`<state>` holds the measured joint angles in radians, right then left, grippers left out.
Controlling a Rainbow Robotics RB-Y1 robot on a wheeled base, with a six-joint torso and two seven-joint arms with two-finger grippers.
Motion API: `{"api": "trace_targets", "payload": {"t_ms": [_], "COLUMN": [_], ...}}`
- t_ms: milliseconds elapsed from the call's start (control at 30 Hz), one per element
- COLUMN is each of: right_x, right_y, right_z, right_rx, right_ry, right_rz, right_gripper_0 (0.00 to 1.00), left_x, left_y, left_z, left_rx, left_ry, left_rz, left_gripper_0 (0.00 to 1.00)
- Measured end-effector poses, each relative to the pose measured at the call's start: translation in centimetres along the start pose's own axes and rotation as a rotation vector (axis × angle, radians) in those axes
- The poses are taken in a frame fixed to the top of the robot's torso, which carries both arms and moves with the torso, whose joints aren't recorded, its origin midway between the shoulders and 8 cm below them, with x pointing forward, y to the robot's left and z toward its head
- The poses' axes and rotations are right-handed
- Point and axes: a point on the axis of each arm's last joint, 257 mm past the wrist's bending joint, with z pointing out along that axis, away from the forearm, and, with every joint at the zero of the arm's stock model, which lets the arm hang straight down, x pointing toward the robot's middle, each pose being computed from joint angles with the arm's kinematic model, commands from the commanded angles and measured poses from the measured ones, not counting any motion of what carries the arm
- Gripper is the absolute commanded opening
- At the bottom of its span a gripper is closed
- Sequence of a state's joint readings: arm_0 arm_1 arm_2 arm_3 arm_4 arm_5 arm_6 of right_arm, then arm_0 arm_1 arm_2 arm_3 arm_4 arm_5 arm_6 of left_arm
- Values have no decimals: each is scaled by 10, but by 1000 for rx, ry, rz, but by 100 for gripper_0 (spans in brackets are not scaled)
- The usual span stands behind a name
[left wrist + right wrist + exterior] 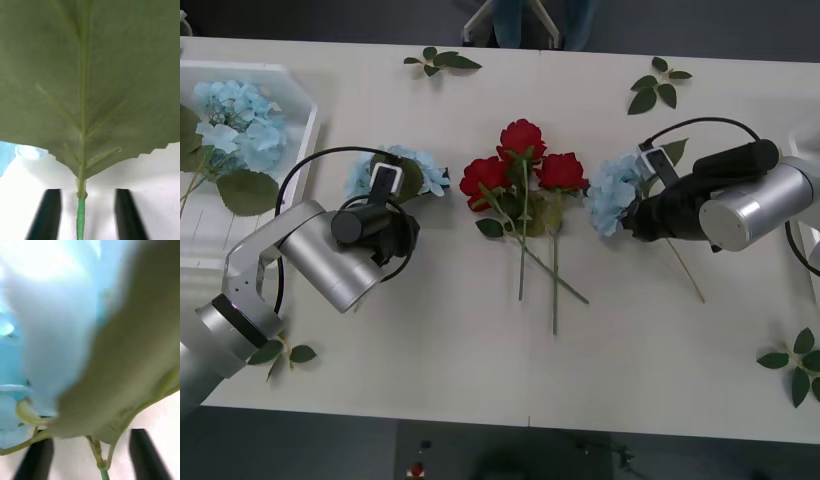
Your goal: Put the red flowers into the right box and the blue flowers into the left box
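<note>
The left gripper (84,215) is held spread, its two black fingers (47,213) set either side of the thin green stem of a blue hydrangea (395,172) lying just ahead of it, without touching. The left box (295,150) lies just beyond, another blue hydrangea (232,125) inside. The right gripper (88,457) is likewise spread astride the stem of a third blue hydrangea (615,190). Three red roses (522,170) lie between both grippers, bare table (480,370) behind them.

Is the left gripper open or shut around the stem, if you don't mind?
Open: the left gripper's black fingers stand apart beside the green stem.
</note>
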<state>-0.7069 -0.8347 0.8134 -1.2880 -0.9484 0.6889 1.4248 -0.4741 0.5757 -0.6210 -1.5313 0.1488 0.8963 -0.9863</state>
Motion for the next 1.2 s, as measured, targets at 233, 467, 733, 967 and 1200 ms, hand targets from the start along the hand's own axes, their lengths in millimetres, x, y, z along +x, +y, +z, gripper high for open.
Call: {"api": "trace_targets", "payload": {"t_ms": [233,467,733,967,1200], "right_x": [-2,-2,-13,-56,-92], "right_y": [0,1,5,-12,-15], "right_z": [0,0,-5,-58,-148], "right_rx": [-1,-3,-51,-117,-250], "right_ry": [-6,-8,-41,-150,-312], "right_rz": [0,2,82,225,204], "right_gripper_0": [0,0,0,0,0], "left_x": [-9,-61,-124,-159,-166], "left_y": [-5,-5,51,154,269], "left_z": [-4,-43,-126,-189,-247], "left_rx": [16,60,79,-63,-211], "left_ry": [-27,-120,-137,-186,-264], "left_rz": [4,-15,-183,-158,-174], "left_gripper_0": [0,0,0,0,0]}}
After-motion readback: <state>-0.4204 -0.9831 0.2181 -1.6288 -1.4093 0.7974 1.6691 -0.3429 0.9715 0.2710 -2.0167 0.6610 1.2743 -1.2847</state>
